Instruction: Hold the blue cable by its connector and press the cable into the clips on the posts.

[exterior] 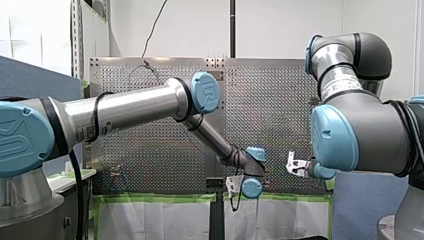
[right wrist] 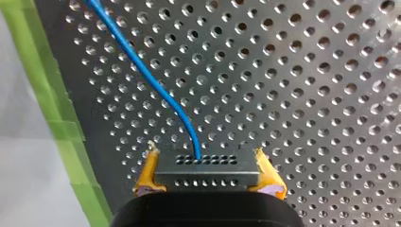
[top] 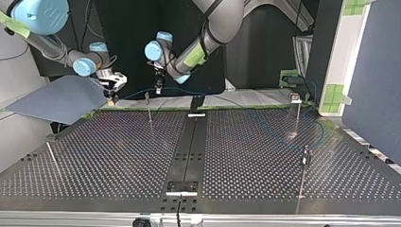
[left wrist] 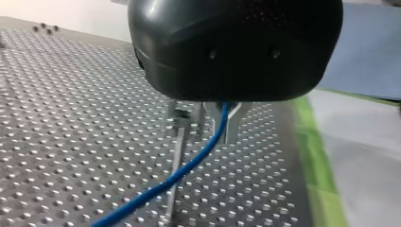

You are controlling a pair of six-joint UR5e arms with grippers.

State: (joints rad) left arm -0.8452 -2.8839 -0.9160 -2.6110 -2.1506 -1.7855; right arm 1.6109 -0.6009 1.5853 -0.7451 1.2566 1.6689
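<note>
right gripper [right wrist: 205, 163] clamps connector [right wrist: 206, 174]; left gripper [left wrist: 223, 130] pinches blue cable [left wrist: 189, 165], post [left wrist: 176, 161] just beside.

In the top view, left of the table's [top: 118, 189] centre strip [top: 189, 142] stand a thin post [top: 148, 106] by the far edge and a leaning rod [top: 53, 161] at the side; right of it, a far post [top: 297, 113] and a nearer post [top: 305, 163]. The blue cable [right wrist: 156, 88], from the connector [right wrist: 206, 172] in my right gripper [top: 112, 97] through my left gripper [top: 158, 90], spans the strip's far end; the surface beside its near half is open.
</note>
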